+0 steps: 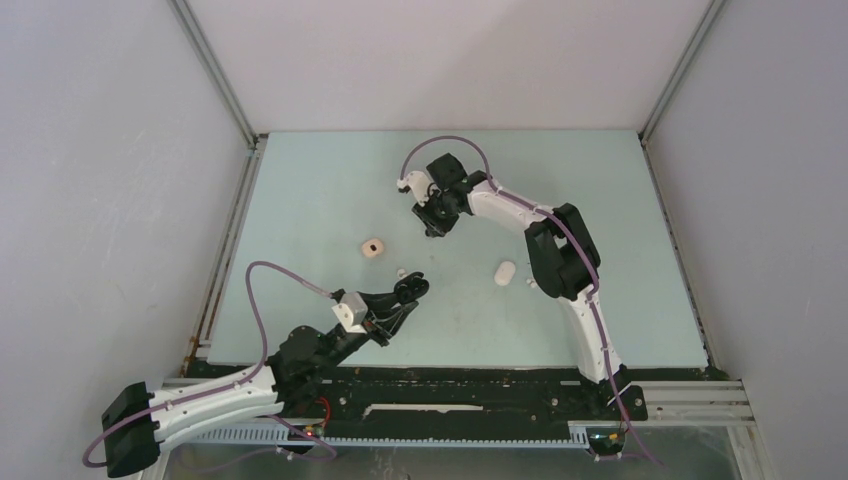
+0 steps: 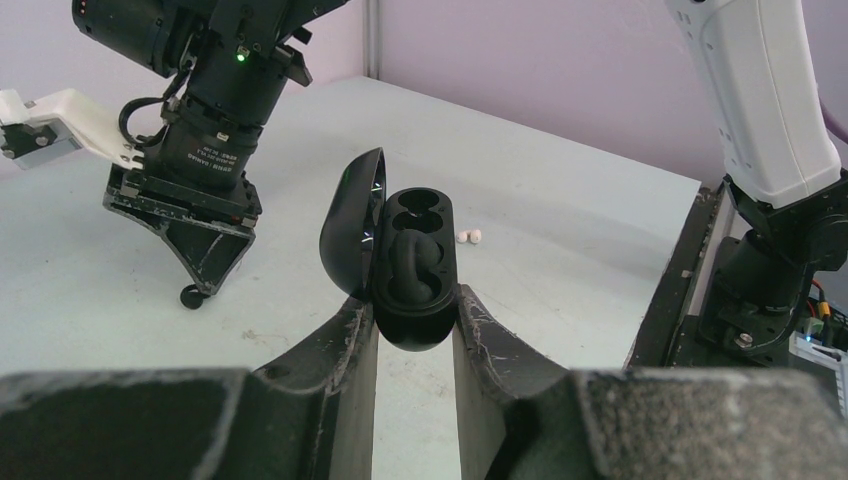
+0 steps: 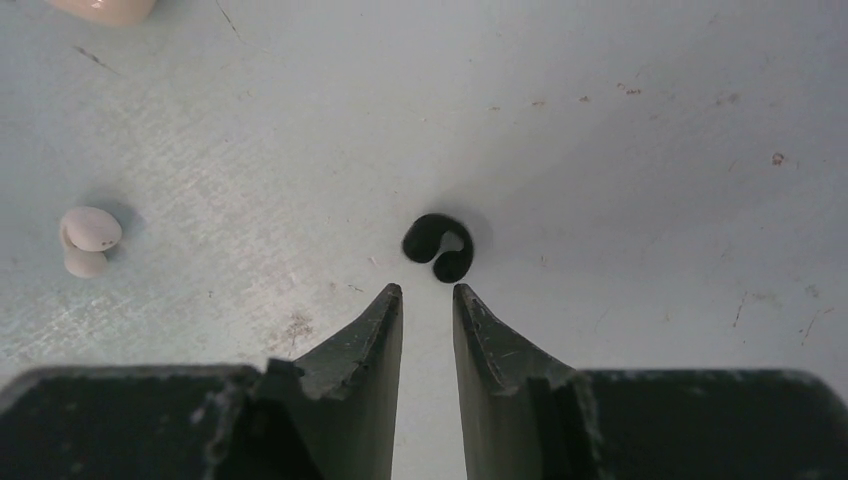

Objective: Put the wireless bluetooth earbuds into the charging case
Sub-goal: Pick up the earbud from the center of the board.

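The left gripper (image 2: 415,300) is closed on the black charging case (image 2: 412,300), its two fingers pressing the lower body from either side and holding it up off the desk (image 1: 330,190). The lid stands open to the left. One black earbud (image 2: 410,265) sits in the lower well, and the upper well shows only its bare hollow. The right gripper (image 3: 427,292) points down at the desk near the middle, with its fingers a narrow gap apart and nothing between them. A second black earbud (image 3: 440,247) lies flat on the desk just ahead of its fingertips (from the left wrist view it seems to sit right under the tip, though I cannot tell if it is touched). A pale earbud (image 3: 88,238) lies well to the left of it in the right wrist view. From above, an open pink case (image 1: 372,247) rests on the desk between the two grippers, and a closed white case (image 1: 505,272) lies to the right, near the right arm's elbow.
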`<state>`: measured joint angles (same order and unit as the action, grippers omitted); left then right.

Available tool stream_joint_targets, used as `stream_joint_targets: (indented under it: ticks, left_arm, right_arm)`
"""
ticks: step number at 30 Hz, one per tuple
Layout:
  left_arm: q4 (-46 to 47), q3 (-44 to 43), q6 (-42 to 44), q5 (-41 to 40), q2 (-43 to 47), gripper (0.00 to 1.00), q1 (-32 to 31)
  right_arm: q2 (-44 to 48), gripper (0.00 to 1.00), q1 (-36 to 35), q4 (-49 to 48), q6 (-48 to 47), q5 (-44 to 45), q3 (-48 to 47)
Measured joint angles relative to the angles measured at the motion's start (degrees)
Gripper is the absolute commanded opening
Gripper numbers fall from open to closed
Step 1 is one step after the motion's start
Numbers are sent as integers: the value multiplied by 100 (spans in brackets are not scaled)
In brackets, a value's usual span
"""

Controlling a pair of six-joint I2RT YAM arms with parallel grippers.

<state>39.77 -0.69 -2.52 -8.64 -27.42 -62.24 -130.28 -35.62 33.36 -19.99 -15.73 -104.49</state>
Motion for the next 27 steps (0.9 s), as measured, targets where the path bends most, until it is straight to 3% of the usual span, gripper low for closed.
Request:
stream_joint_targets:
  ticks: [5, 14, 27]
  left_arm:
    - [-2, 0, 0, 4, -31, 0, 0]
    - [0, 0, 0, 4, -31, 0, 0]
    - [0, 0, 0, 2, -74, 0, 0]
  right_arm:
    - [0, 18, 0, 13, -151, -205, -85]
    - [-4, 16, -9, 52, -304, -422, -203]
    - [-535, 17, 66, 223, -680, -365, -1191]
